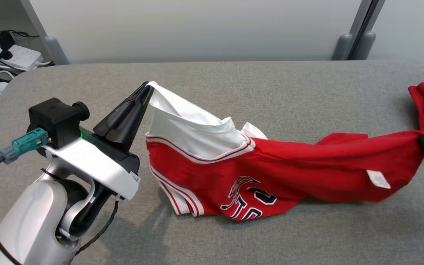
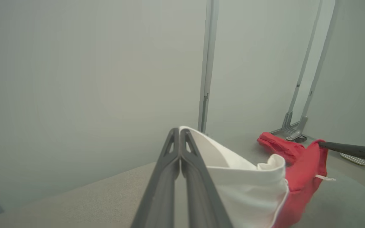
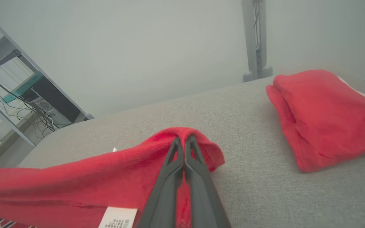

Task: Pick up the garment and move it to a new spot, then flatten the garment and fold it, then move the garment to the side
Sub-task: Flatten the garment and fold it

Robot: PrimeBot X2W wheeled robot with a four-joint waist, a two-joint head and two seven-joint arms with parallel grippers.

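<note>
The garment (image 1: 289, 162) lay stretched across the table (image 1: 271, 235), its ends clamped by the left claw (image 1: 148, 87), centre-left, and the right claw (image 1: 421, 140), right edge; flattening seemed underway, next calling for even, taut lowering.

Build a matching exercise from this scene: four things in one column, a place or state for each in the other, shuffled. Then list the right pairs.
Things
1. left gripper
2. right gripper
3. folded red garment
4. white label

Places or states
A. lies by itself at the table's right end
B. jaws shut on the jersey's red end
C. sits on the jersey's red fabric, toward its right end
D. jaws shut on the jersey's white part, raised off the table

Pairs: 1-D, 2-B, 3-A, 4-C
</note>
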